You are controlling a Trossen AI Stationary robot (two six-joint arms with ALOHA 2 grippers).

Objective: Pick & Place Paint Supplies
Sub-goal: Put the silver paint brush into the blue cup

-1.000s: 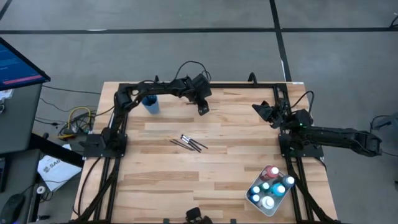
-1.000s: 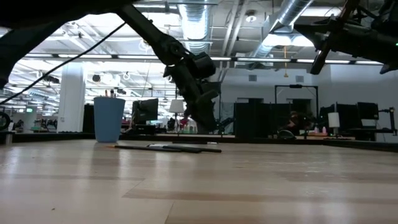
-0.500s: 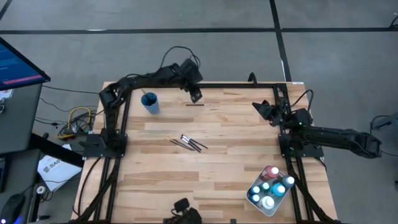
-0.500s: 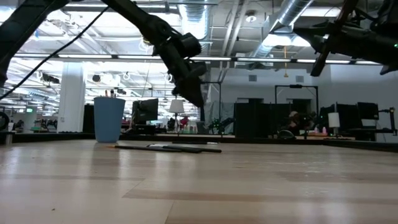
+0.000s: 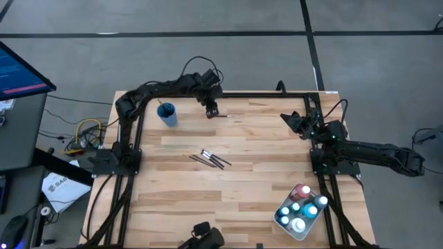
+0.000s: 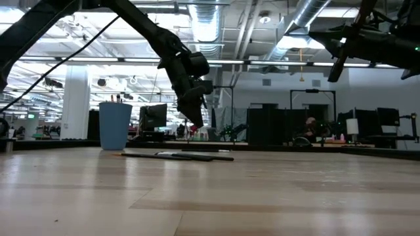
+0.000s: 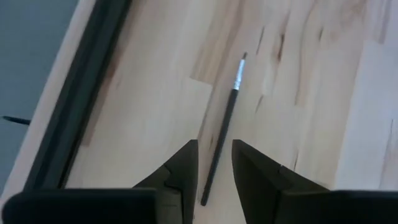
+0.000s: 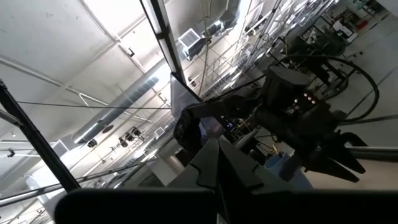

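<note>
A pale wood-plank tabletop point(image 5: 263, 145) is set on a grey floor point(image 5: 208, 62) crossed by dark seams. At one side, a dark desk with a lit blue screen point(image 5: 17, 69) is seen, with coiled cables point(image 5: 86, 131) below it. Beyond the tabletop, a large hall is shown, with silver ceiling ducts point(image 6: 210, 26), strip lights point(image 6: 289, 42), a white column point(image 6: 75, 101) and dark workstations point(image 6: 315, 124).

bare tabletop point(image 5: 263, 180) between brushes point(image 5: 211, 159) and tray point(image 5: 283, 225), blue cup point(image 5: 167, 114) beside left claw point(image 5: 212, 111)
</note>
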